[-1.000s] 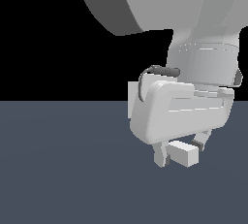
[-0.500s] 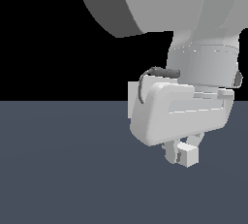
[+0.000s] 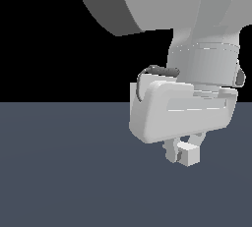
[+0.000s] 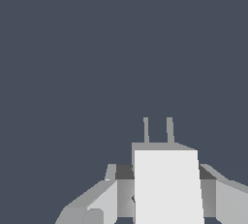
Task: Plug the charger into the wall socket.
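The charger [image 3: 188, 155], a small light-grey block, hangs just above the dark floor in the exterior view. My gripper [image 3: 183, 151] is shut on it below the white hand. In the wrist view the charger [image 4: 167, 184] fills the space between my fingers [image 4: 104, 196]. Its two thin prongs [image 4: 146, 130] point away from the camera over bare floor. The wall socket is partly in view behind the hand's left edge in the exterior view, and out of view in the wrist view.
The dark blue-grey floor [image 3: 64, 172] stretches under the hand, with black background above it. The arm's large grey link [image 3: 147, 0] fills the upper part of the exterior view.
The fingers have drawn together on the charger. The block now shows a narrower face in the exterior view than it did a second ago. The hand has hardly moved.
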You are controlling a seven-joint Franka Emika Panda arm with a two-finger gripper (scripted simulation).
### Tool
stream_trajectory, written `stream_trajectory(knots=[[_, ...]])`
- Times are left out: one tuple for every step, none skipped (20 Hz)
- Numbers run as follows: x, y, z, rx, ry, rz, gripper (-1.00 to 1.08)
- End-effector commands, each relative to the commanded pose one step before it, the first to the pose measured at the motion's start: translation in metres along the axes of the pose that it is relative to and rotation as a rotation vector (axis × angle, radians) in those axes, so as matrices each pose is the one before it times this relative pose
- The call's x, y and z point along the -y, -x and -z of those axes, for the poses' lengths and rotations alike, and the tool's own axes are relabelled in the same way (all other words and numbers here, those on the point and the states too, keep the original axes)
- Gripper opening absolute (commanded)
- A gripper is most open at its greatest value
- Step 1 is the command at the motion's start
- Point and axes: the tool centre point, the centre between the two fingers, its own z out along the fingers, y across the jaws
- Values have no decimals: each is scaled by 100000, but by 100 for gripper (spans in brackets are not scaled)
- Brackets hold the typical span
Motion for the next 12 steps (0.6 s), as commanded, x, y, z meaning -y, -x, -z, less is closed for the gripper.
stream_trajectory(knots=[[132, -327, 283, -100, 414, -2144, -100], [64, -150, 138, -25, 204, -1154, -100], [70, -165, 152, -26, 224, -1265, -100], [76, -179, 165, -28, 243, -1373, -100], [81, -193, 177, -30, 262, -1478, -100], [87, -207, 190, -31, 280, -1579, -100], [91, -220, 201, -31, 298, -1677, -100], [96, -232, 212, -31, 315, -1770, -100], [100, -244, 223, -30, 332, -1860, -100], [104, -256, 233, -29, 348, -1945, -100], [108, -266, 243, -28, 363, -2027, -100], [110, -273, 249, -26, 374, -2079, -100]])
